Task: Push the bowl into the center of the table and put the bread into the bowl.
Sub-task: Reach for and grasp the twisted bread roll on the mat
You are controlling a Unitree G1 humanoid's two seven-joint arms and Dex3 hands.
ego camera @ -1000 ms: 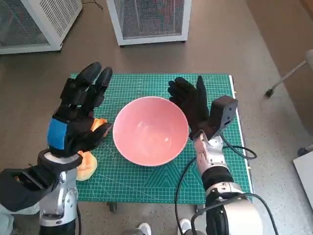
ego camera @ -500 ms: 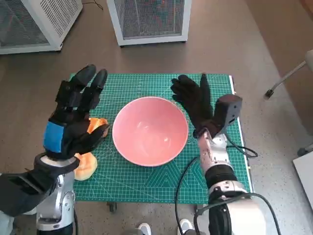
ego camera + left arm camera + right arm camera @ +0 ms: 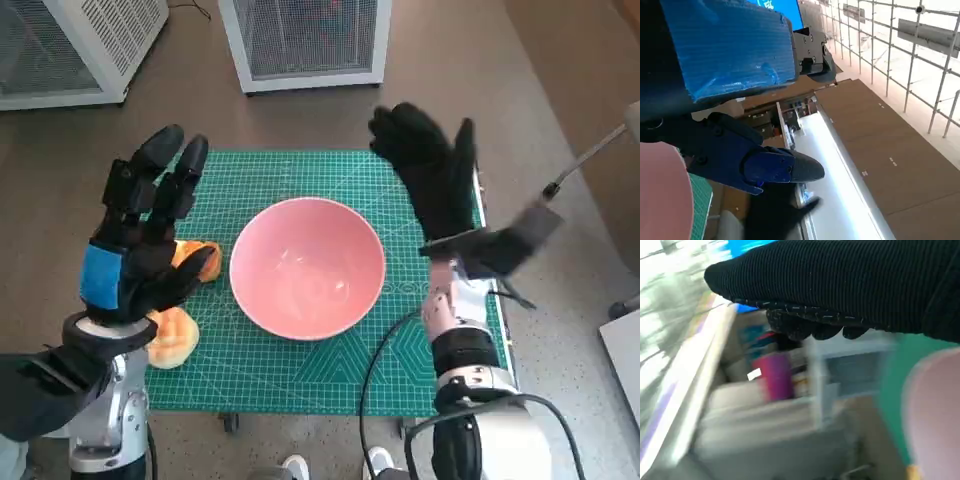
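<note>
While my left hand [image 3: 140, 262] and right hand [image 3: 432, 180] hover spread, empty: bowl [image 3: 307, 266] centred; bread [image 3: 170, 336] at eight o'clock, likely soft, light; grasp its sides gently.

left hand [image 3: 140, 235] raised, fingers spread, right hand [image 3: 430, 180] likewise

From my left wrist camera, the left hand [image 3: 725, 95] fills most of the picture, its blue-taped back uppermost and its black fingers [image 3: 775, 167] spread with nothing in them. At one edge I catch a slice of the pink bowl [image 3: 662, 200] beside the green mat [image 3: 702, 197].
</note>
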